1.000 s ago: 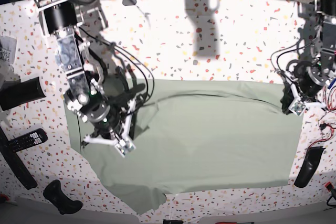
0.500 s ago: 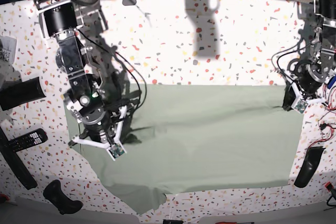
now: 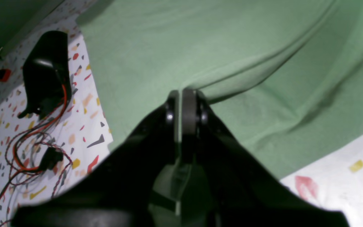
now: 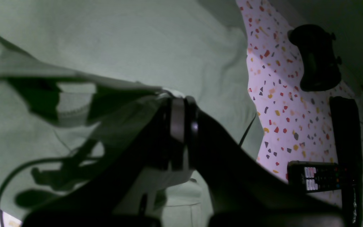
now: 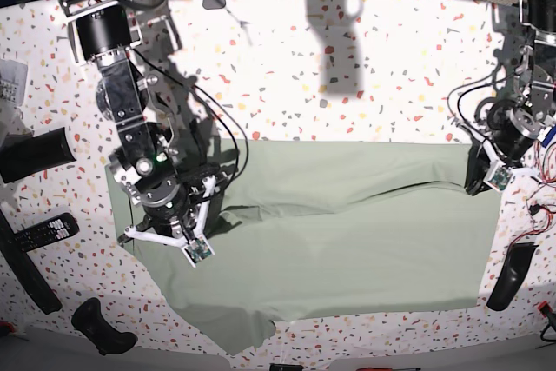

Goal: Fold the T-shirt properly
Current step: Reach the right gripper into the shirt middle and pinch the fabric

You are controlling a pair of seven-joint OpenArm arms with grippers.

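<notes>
Since the earlier frame my right gripper (image 5: 211, 200) has edged inward; a crease now crosses the shirt (image 5: 347, 241) on the table (image 5: 347, 67). Both grippers, left (image 5: 476, 182) included, pinch cloth.

Black arms (image 5: 130, 141), white-framed wrists, dark cables

— What colour did you see on the T-shirt (image 5: 347, 223)?

— You had a plain pale sage green, greener through the left wrist camera and greyer through the right.

— And the bench (image 5: 365, 67)?

— White, speckled with red, yellow and grey flecks.

— The pincers?

— Your left pincer (image 3: 184, 94) and right pincer (image 4: 180, 104) were both black.

— Anything else with colour?

— Red and black wires (image 3: 27, 148), a black remote (image 4: 317, 179) with pale buttons, and a black controller (image 4: 315, 58).
</notes>
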